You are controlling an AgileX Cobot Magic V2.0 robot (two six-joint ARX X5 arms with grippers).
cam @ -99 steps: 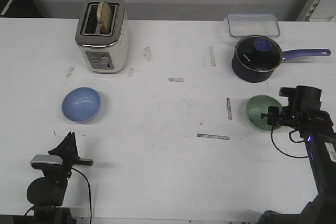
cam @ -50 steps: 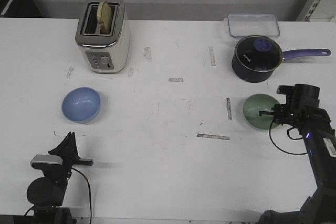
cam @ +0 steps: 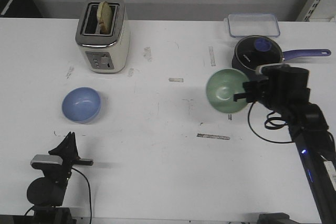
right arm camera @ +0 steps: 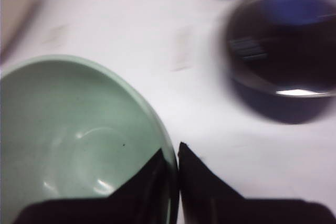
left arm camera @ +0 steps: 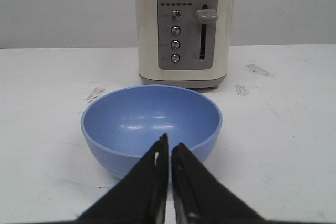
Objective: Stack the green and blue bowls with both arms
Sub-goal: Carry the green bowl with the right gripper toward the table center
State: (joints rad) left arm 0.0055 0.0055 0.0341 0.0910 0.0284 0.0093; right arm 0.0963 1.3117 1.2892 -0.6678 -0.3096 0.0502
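Right arm's fingers (right arm camera: 176, 182) pinch green bowl (cam: 227, 91) by its rim, bowl lifted and tilted, at 8 o'clock from navy pot (cam: 255, 59). Left fingers (left arm camera: 169, 182) closed, empty. Blue bowl (cam: 81, 104) on desk (cam: 157, 161), at 6 o'clock from toaster (cam: 102, 34).

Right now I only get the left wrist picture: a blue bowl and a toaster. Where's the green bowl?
Observer: The green bowl is tilted in the right gripper, held by its rim in front of a dark pot.
Operator: Anything in that toaster? I only see its buttons.
Observer: Yes, a slice of bread stands in one slot of the toaster.
Operator: Does the left gripper hold the blue bowl?
Observer: No. The left gripper is shut, short of the blue bowl.
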